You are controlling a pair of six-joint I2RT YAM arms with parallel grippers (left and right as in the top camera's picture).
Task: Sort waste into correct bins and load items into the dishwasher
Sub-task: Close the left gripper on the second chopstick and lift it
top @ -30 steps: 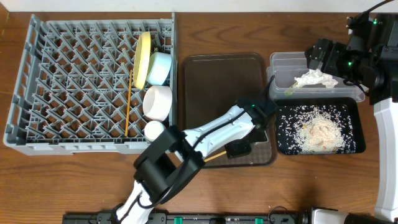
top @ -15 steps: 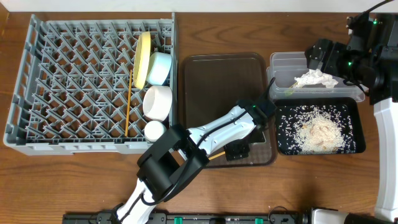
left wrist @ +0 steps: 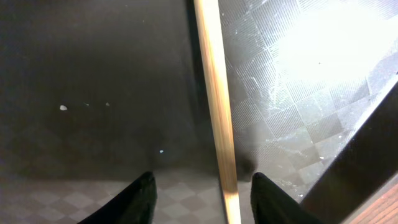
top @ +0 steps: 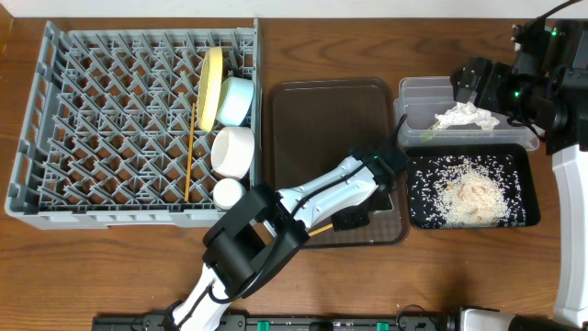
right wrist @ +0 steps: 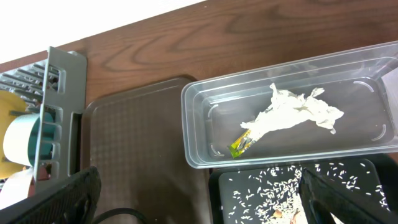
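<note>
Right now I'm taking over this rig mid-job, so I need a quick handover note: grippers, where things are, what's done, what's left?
Left gripper: open, jaws either side of the last chopstick lying on the brown tray, not gripping it.
Right gripper: open, empty, above the clear tub.
Done: napkin and wrapper in the clear tub; rice in the black tray; yellow plate, blue bowl, white bowl, cup and other chopstick in the rack.
Left: probably grip the last chopstick and move it into the rack.

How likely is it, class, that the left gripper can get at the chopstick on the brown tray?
Probably yes: the left gripper sits low over the brown tray, open jaws either side of the chopstick, with nothing else between them.
</note>
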